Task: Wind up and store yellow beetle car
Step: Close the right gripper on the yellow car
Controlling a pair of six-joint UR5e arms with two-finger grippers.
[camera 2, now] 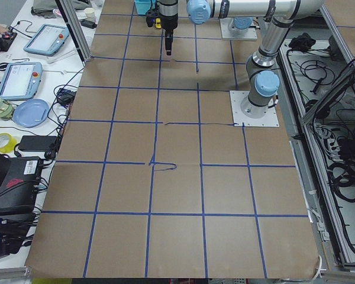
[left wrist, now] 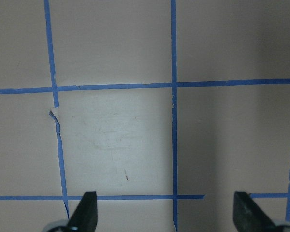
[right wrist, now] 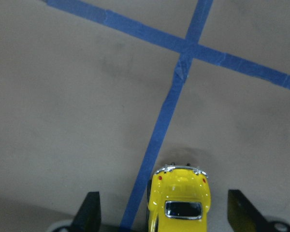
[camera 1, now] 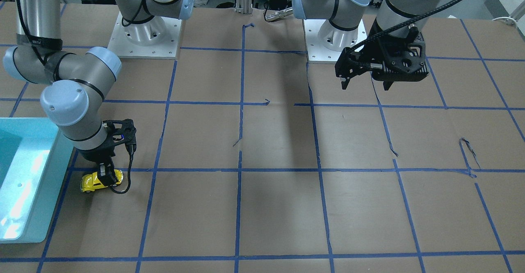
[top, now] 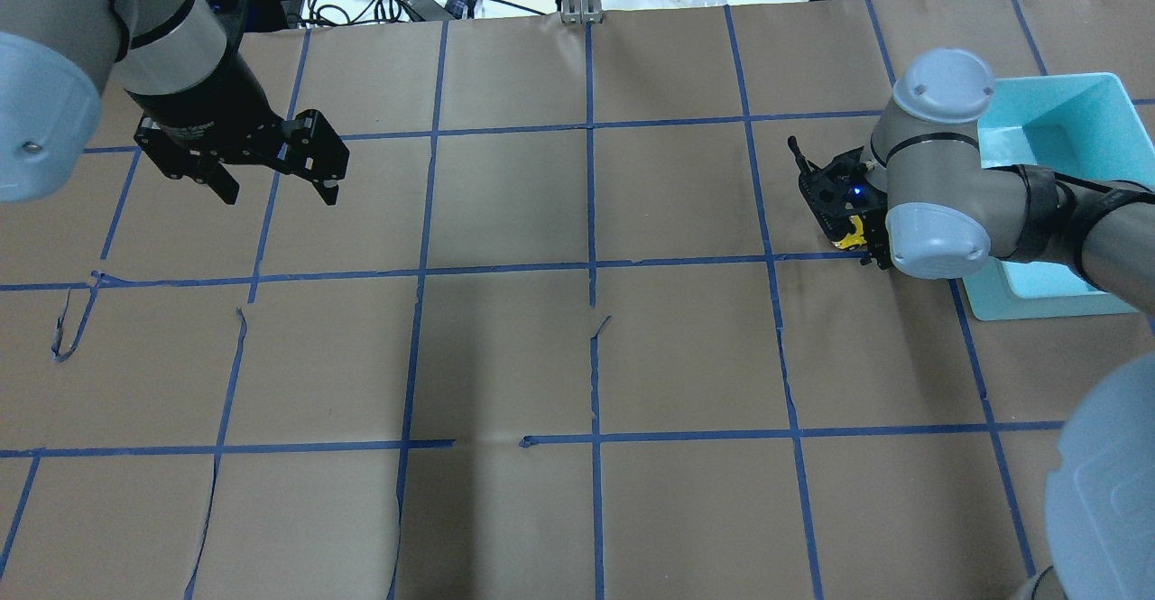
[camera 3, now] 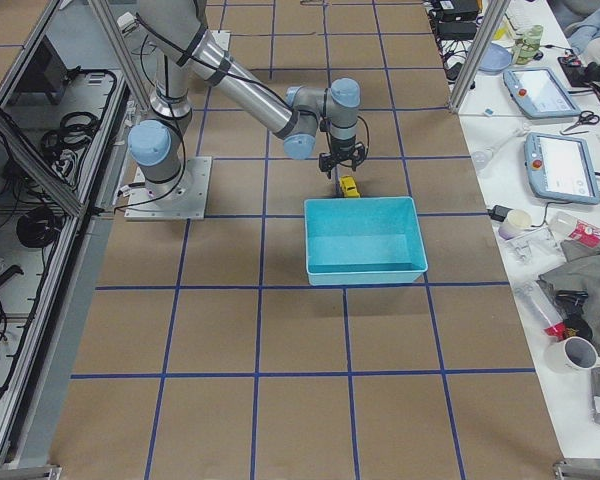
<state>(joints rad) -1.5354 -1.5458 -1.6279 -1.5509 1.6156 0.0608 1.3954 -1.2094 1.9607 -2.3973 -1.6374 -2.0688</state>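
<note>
The yellow beetle car [right wrist: 181, 195] stands on the brown paper table next to a blue tape line. It also shows in the front view [camera 1: 92, 183] and, just barely, in the overhead view [top: 850, 241]. My right gripper [camera 1: 106, 176] is low over the car and open, with one finger on each side and a gap between each finger and the car body. Its fingers [right wrist: 90, 209] stand wide apart in the right wrist view. My left gripper [top: 275, 187] is open and empty, held above the table far from the car.
A light-blue bin [top: 1096, 99] stands right beside the car, on the robot's right; it also shows in the front view [camera 1: 24, 207] and the right view [camera 3: 365, 262]. Blue tape lines form a grid on the paper. Operators' gear lies beyond the table's far edge.
</note>
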